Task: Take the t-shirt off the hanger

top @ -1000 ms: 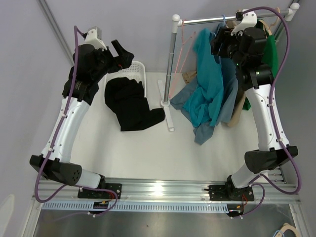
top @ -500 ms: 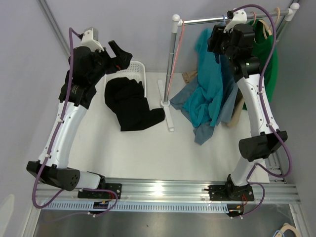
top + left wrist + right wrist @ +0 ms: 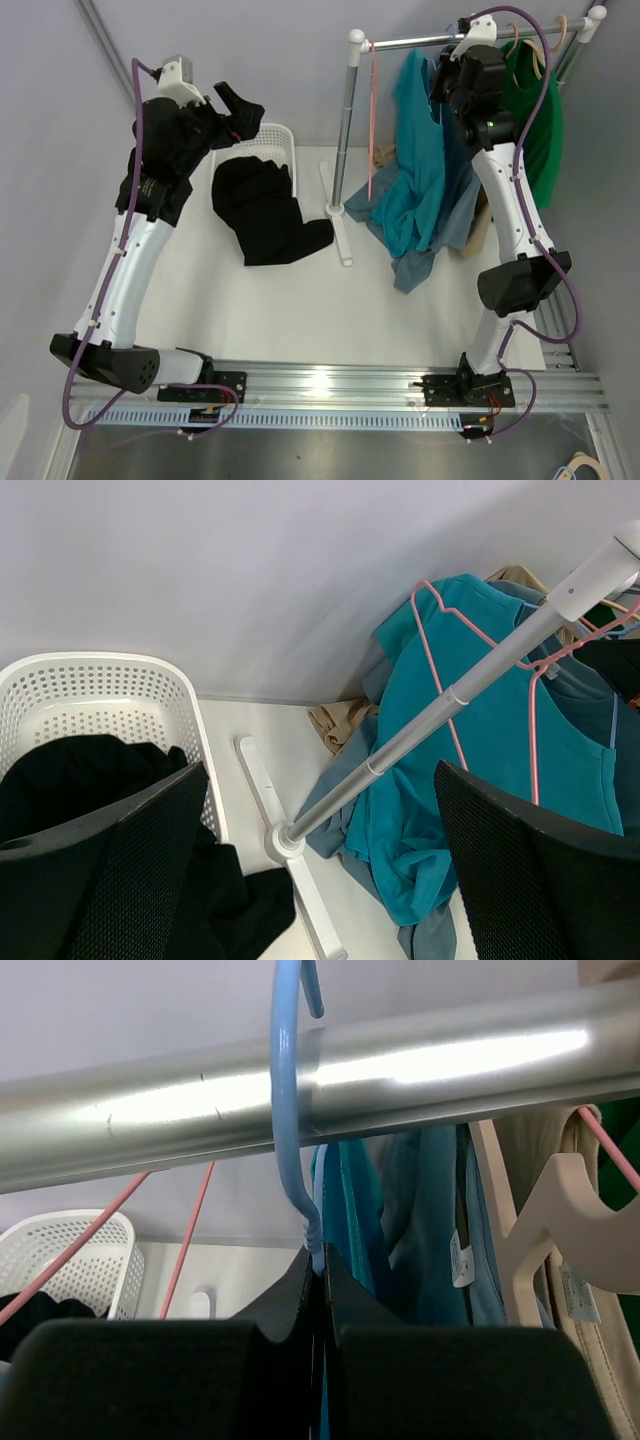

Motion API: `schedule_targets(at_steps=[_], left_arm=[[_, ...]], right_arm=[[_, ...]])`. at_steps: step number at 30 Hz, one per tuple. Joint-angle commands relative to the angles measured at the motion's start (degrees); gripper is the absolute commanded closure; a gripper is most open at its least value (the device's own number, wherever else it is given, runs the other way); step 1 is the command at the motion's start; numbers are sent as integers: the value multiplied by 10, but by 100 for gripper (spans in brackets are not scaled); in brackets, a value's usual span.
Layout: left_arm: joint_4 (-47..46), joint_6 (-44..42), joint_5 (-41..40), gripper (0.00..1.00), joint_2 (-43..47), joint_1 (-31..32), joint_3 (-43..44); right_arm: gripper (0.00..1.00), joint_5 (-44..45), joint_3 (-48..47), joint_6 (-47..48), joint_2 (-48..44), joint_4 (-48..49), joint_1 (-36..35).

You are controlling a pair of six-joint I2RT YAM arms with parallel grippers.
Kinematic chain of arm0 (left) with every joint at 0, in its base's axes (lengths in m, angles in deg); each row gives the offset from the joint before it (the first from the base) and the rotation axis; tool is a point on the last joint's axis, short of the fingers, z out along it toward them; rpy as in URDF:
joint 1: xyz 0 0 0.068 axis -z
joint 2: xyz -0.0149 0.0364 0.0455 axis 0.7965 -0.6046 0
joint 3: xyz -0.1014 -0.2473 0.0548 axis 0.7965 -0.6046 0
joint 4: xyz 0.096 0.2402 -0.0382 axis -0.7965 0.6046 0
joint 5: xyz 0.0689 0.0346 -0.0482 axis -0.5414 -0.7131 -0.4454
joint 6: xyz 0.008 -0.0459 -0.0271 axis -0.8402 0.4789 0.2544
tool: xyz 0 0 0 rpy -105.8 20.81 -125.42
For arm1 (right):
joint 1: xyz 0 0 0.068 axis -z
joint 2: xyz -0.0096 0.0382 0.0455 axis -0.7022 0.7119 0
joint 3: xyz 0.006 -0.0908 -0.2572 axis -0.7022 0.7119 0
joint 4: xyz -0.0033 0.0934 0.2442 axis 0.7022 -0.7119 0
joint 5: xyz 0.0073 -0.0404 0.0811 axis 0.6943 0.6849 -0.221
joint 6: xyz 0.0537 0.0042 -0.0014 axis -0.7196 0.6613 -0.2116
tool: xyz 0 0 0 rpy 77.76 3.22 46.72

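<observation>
Grey walls [image 3: 250, 560] back a white worktop [image 3: 300, 300] where two arms reach toward a clothes rail [image 3: 410, 42] that runs along the far edge, from an upright post [image 3: 347, 120] near the middle to the far right corner. A teal t-shirt [image 3: 420, 170] hangs from that rail, its long axis running top to bottom: collar up at the bar, body draping down and toward the near edge, the hem bunched on the worktop just right of the post's base. A slate-blue garment [image 3: 465, 190] hangs close behind it, and a green garment [image 3: 540, 110] hangs farther right on the same bar.

Raised at the rail, the right gripper [image 3: 320, 1265] has its fingers pinched together on the neck of a blue hanger [image 3: 285, 1110], whose hook curls over the bar directly above. Teal and blue fabric hangs just behind the fingers; which of the two garments this hanger carries cannot be told. A beige hanger [image 3: 560, 1210] hangs beside them to the right. A bare pink hanger [image 3: 372, 120] dangles from the bar beside the post.

Over the far left corner, the left gripper [image 3: 320, 770] hangs with its fingers spread wide and nothing between them, well apart from the rail. Below it a white laundry basket [image 3: 100, 680] holds a black garment [image 3: 265, 210] that spills out onto the worktop toward the post's base.
</observation>
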Motion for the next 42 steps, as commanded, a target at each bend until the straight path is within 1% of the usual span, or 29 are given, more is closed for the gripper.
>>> schedule_targets(at_steps=[1,5,8,9,10,11,12,13,14,15,16,17,18,19,20,21,22,23,24,25,26,27,28,29,30,32,33,36,42], left_arm=[[-21,-7,2,1,16,8,-4],[-24,-24,-21,1,29,26,-4],[-50,-33,-32,0,56,39,-24],[-62,-35,-34,1,66,44,-53],[-85,-38,-34,0,87,51,-64],[-95,-45,-34,1,97,54,-73],[-102,-51,-63,1,106,60,-91],[-112,-63,-84,0,128,84,-103],[-127,-101,-111,1,144,102,-115],[-150,-122,-161,0,160,122,-171],[-201,-141,-183,1,180,163,-195],[-233,-171,-199,0,216,183,-238],[-256,-183,-216,1,233,203,-260],[-299,-195,-248,0,247,248,-322],[-321,-219,-259,1,273,272,-341],[-342,-232,-271,0,283,295,-361],[-383,-243,-295,1,291,346,-378],[-406,-276,-313,1,296,376,-434],[-431,-292,-332,0,302,404,-453],[-480,-309,-358,0,303,462,-490],[-502,-334,-368,1,302,491,-520],[-516,-339,-375,1,294,515,-542],[-528,-344,-379,0,288,565,-551],[-540,-358,-403,0,279,592,-567],[-568,-365,-417,1,261,640,-587],[-606,-381,-446,0,241,681,-623],[-637,-383,-456,0,232,712,-629],[-678,-381,-481,0,196,747,-647],[-696,-333,-417,1,168,753,-662]], right_arm=[[100,0,-41,15,-18,51,-4],[100,-15,-51,16,-45,42,-13],[100,29,-49,1,-76,-3,-24],[100,51,-39,-5,-88,-12,-33],[100,56,-19,-8,-105,-13,-39],[100,61,41,-15,-147,-6,-46],[100,87,77,-17,-171,7,-65],[100,106,113,-20,-194,25,-75],[100,121,144,-22,-236,30,-84],[100,138,192,-33,-252,28,-94],[100,170,214,-43,-268,19,-109],[100,188,234,-52,-296,16,-118],[100,210,272,-71,-309,13,-127],[100,252,291,-93,-321,6,-154],[100,358,307,-111,-331,2,-168],[100,398,338,-118,-351,0,-185],[100,430,348,-144,-358,-16,-199],[100,483,349,-171,-363,-34,-219],[100,503,349,-200,-367,-58,-227],[100,513,343,-237,-368,-93,-234],[100,521,343,-253,-371,-105,-247],[100,537,342,-271,-371,-121,-252],[100,539,342,-278,-375,-133,-256],[100,546,343,-293,-377,-138,-265],[100,545,343,-298,-378,-145,-269],[100,543,348,-308,-384,-145,-275],[100,537,351,-307,-386,-140,-276],[100,530,353,-301,-387,-135,-278],[100,512,355,-295,-386,-123,-284]])
